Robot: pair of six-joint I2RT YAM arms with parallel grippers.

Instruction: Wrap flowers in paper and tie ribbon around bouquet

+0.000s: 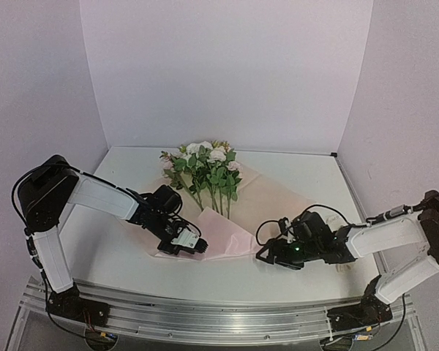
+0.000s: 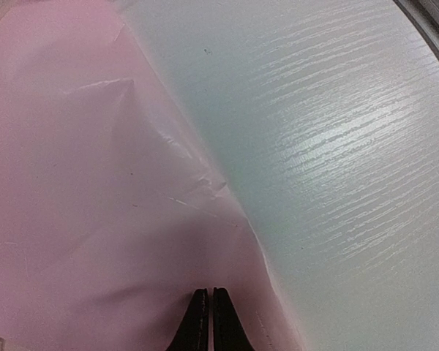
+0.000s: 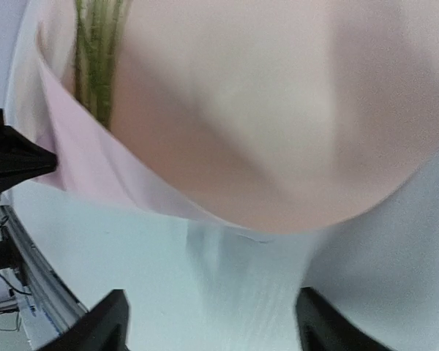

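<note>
Mid-bench, pink-and-white artificial flowers on long green stems [image 1: 208, 172] lie on the thin light pink sheet of wrapping paper [image 1: 278, 201], blooms far. Left pincer [image 2: 208, 294] closed on the sheet's near-left flap, which is folded toward the stems. Right pincer [image 3: 211, 296] gapes empty over the white wood-grain bench [image 1: 124, 252], just near of the sheet's right part. Risk: with a one-sided hold, a pull could drag the sheet, roll the stems off, or tear the thin paper.

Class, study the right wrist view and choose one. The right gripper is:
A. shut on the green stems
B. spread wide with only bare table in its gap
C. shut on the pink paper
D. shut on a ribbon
B: the right gripper stands wide open at the bottom of the view, with only bare table in its gap and the paper lying ahead of it.
</note>
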